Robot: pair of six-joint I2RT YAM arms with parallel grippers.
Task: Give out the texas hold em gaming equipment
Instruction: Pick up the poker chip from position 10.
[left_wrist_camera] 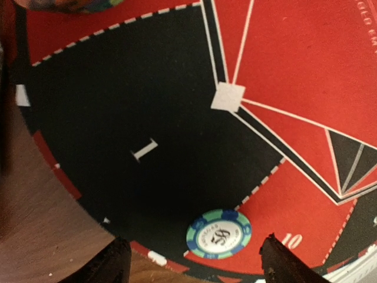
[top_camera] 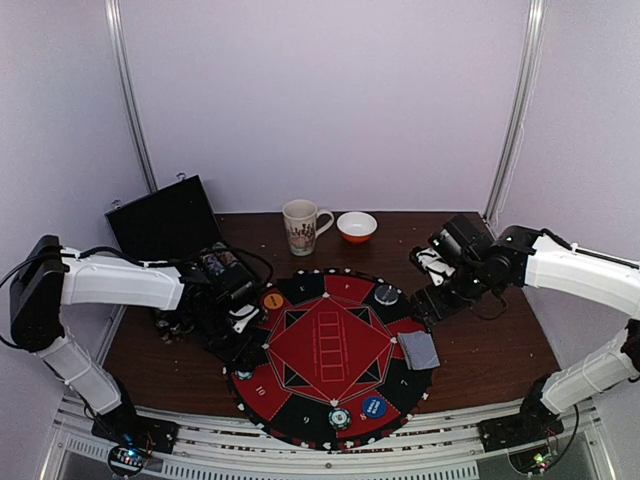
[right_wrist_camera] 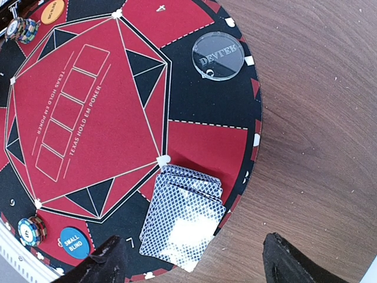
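Left tool and right tool hang with jaws spread wide over the felt mat on the desk. A striped chip lies flat just ahead of the left tool, between its jaws. A loose deck of cards lies between the right tool's jaws, with the blue disc just off one jaw and the dark dealer disc far ahead.

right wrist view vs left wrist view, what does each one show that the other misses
Only right wrist: the card stack, dealer button, small blind disc, orange disc. Only left wrist: the green-and-blue 50 chip by the numbers 1 and 10. Both: the red-and-black mat, wooden table.
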